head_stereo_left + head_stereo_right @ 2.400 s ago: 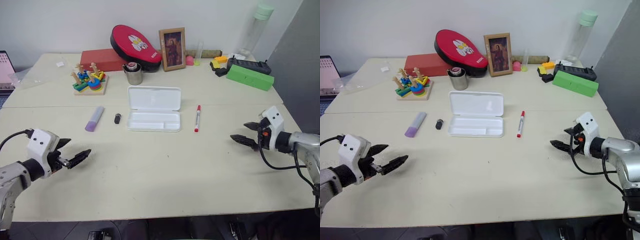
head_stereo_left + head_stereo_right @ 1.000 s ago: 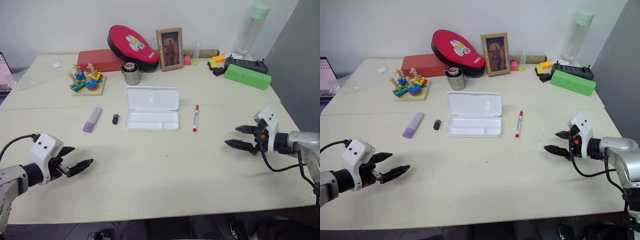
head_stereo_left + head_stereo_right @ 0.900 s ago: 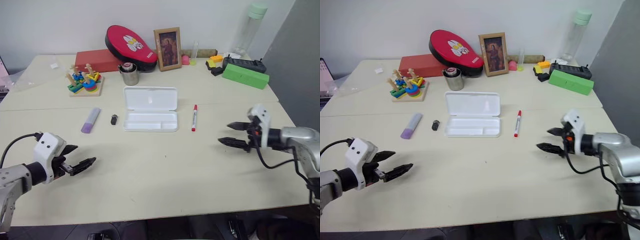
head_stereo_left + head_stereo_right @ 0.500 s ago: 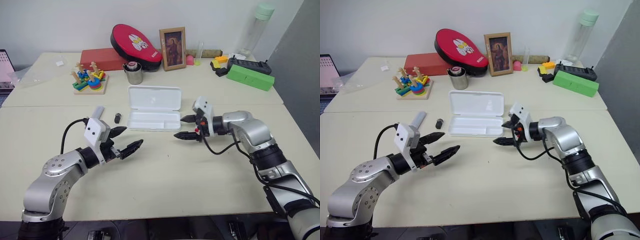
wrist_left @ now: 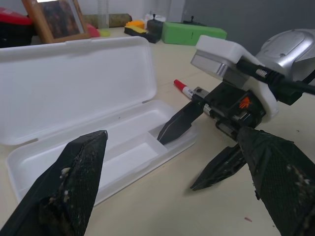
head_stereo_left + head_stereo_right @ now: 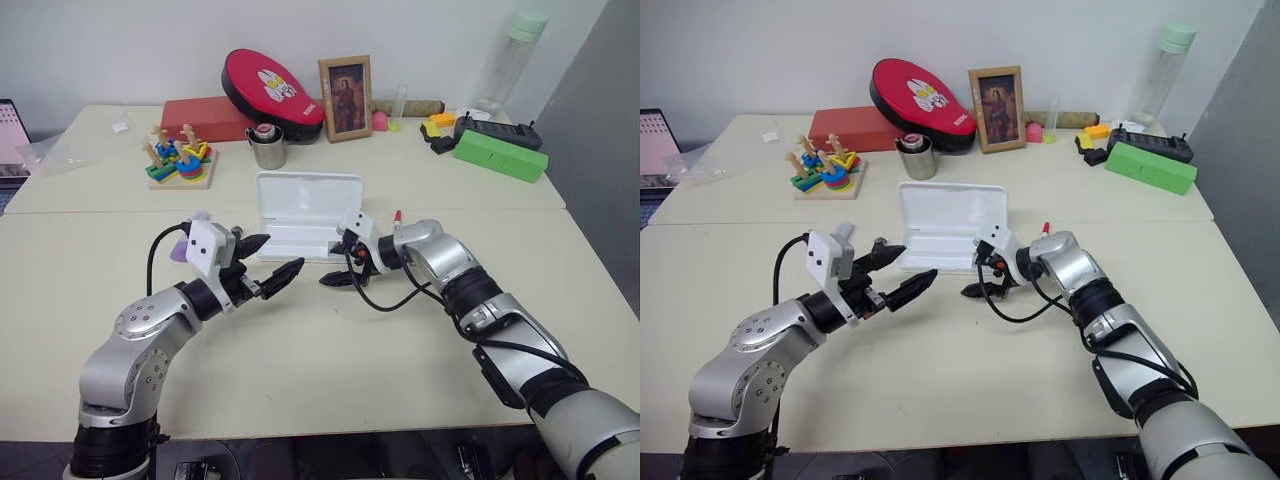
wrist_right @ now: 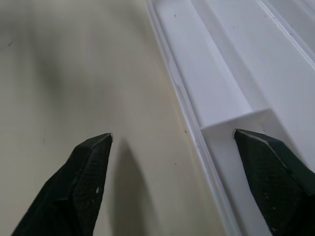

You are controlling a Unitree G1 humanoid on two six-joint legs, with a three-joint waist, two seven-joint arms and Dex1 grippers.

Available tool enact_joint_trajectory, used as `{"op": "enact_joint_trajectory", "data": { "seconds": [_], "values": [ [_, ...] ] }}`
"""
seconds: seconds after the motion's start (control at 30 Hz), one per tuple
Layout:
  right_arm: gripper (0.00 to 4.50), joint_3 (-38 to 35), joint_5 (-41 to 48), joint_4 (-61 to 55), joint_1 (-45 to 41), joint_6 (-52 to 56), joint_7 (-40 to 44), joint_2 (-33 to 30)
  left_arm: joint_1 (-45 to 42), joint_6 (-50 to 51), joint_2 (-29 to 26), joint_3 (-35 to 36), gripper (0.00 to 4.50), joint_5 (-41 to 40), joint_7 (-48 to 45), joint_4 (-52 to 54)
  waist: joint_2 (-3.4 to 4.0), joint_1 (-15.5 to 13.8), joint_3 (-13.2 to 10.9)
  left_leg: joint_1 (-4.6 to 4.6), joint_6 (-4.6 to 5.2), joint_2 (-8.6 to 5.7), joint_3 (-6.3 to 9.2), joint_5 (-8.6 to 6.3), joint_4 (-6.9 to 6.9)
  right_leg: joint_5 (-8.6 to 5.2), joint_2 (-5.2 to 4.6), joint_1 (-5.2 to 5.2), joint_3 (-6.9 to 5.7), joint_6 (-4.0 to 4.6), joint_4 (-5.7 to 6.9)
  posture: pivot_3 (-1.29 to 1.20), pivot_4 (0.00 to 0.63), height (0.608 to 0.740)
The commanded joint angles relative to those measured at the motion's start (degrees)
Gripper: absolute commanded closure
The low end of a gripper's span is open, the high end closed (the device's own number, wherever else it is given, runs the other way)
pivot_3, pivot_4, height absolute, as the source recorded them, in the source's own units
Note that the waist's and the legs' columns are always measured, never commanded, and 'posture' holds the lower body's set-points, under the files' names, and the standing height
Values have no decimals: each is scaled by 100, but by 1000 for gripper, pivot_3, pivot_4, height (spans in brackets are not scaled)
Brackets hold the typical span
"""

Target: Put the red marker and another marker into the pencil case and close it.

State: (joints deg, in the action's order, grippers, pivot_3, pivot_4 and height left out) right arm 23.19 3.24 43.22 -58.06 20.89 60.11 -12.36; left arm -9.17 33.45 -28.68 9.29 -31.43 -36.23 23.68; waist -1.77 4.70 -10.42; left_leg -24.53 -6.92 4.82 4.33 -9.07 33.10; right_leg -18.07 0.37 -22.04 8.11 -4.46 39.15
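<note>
The white pencil case [image 6: 306, 192] lies open mid-table, lid hinged back. My right gripper [image 6: 339, 267] is open at the tray's front edge; in the right wrist view one finger is over the tray [image 7: 221, 88] and the other over bare table. The red marker [image 5: 183, 89] lies just right of the case, mostly hidden behind my right arm, its red tip [image 6: 397, 215] showing. My left gripper [image 6: 270, 258] is open and empty by the case's front left corner. The lilac marker [image 6: 178, 247] lies behind my left hand, partly covered.
Along the back stand a red box [image 6: 205, 118], a red oval case [image 6: 270, 85], a picture frame [image 6: 344, 84], a metal cup [image 6: 266, 148], a wooden stacking toy [image 6: 178, 160], a green box [image 6: 498, 153] and a tall bottle [image 6: 510, 55].
Both arms have swung in from the table's outer sides to the case. In the last half second the right gripper moved left to the tray's front edge and the left gripper edged right.
</note>
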Motion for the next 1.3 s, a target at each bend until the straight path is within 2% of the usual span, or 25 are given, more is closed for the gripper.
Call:
{"op": "enact_joint_trajectory", "data": {
  "seconds": [0.03,0.33,0.43,0.57,0.67,0.8,1.0,1.3],
  "values": [
    [1378,-36,-216,256,-148,-146,17,54,-69,-149,48,44,0,-52,51,81,0,8,0,0,0,0,1,0,0,0,0,0,-1,0,1,0,150,740],
    [3805,-197,-360,457,-198,-326,47,126,-120,-330,74,47,0,108,212,7,0,9,0,0,0,0,9,0,0,0,0,3,-9,0,3,0,150,740],
    [4367,-247,-398,495,-207,-387,43,151,-147,-437,43,36,0,219,259,-37,1,9,0,0,0,0,11,0,0,0,0,4,-12,0,3,0,150,740],
    [4439,-327,-381,401,-187,-567,102,143,-164,-471,-24,153,0,231,259,-64,1,9,0,0,0,0,14,0,0,0,0,4,-15,1,5,0,150,740],
    [4439,-284,-319,-219,88,-822,451,14,-35,-408,-247,330,0,158,142,3,1,9,0,0,0,0,16,0,0,0,0,4,-17,1,7,0,150,740],
    [4439,-157,-288,-1371,631,-532,758,-234,244,-233,-646,782,0,-153,-102,157,5,9,-2,-2,0,0,20,0,-5,-1,0,2,-23,3,6,0,150,740],
    [4439,80,-253,-3082,1578,102,974,-609,904,104,-1093,1015,0,-554,-407,814,7,7,-4,-5,-1,1,26,0,-8,-4,-1,4,-32,7,2,0,150,740],
    [4439,250,-213,-3954,2048,423,1017,-852,1220,204,-1394,1098,0,-828,-624,1043,10,6,-6,-5,-2,1,29,1,-2,-6,0,4,-33,7,2,0,150,740]
  ]
}}
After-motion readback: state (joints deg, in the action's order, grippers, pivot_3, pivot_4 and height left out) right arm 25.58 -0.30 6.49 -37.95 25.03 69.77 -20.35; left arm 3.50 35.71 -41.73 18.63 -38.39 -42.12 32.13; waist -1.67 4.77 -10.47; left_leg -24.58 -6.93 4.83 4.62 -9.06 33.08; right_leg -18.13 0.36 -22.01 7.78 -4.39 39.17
